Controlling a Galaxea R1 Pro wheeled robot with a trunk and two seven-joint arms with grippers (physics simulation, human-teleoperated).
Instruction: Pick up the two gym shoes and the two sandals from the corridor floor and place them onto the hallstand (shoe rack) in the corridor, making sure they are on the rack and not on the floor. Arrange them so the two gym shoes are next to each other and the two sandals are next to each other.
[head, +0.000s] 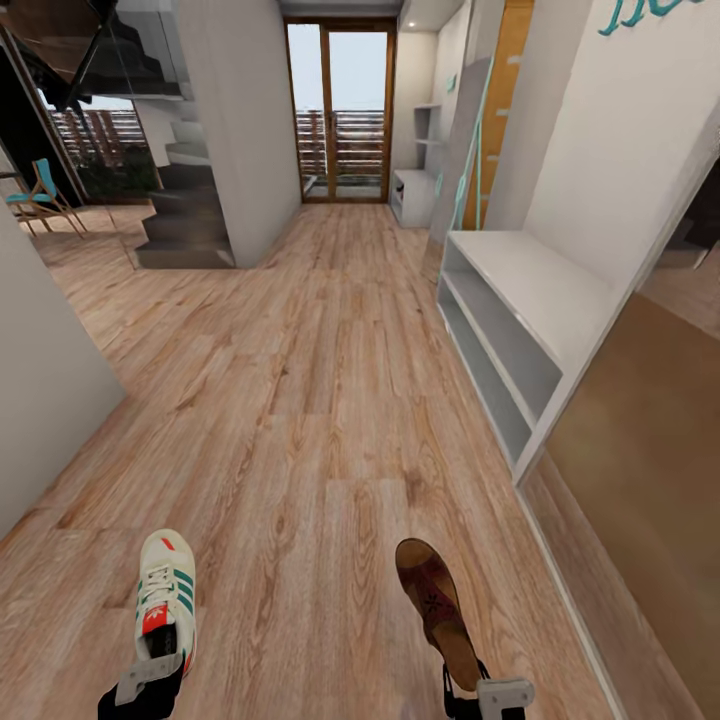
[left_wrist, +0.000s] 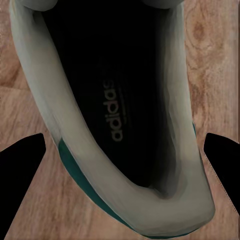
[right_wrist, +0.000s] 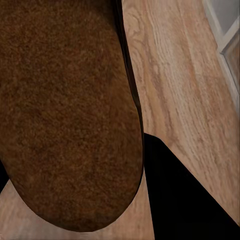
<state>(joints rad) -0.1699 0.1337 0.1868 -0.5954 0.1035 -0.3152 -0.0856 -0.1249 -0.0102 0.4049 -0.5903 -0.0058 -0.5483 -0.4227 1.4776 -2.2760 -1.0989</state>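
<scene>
Gym shoe (head: 165, 598): white, green stripes, red-orange accents; at the lower left of the head view, toe pointing away from the robot, heel at the left gripper. In the left wrist view its dark inside with printed lettering and the teal sole edge (left_wrist: 125, 125) fill the middle.
Left gripper (head: 150, 678): at the shoe's heel; in the wrist view a dark finger (left_wrist: 22, 160) shows on each side of the heel, set wide, with floor between finger and shoe on either side. Whether it grips the shoe I cannot tell.
Sandal (head: 435, 610): reddish-brown, tan insole; at the lower middle-right of the head view, toe away from the robot, heel at the right gripper. The brown insole (right_wrist: 65, 110) takes up most of the right wrist view.
Right gripper (head: 487, 692): at the sandal's heel; one dark finger (right_wrist: 180, 195) lies just beside the heel edge. How far open, and whether it holds the sandal, I cannot tell.
Floor (head: 320, 400): light brown wood planks running down the corridor.
Rack (head: 520, 310): light grey, against the right wall, wide top over two open shelves; well ahead of both shoes.
Room: glass door (head: 340, 110) at the far end, dark stairs (head: 185, 210) to the left, a teal chair (head: 40, 195) beyond them.
</scene>
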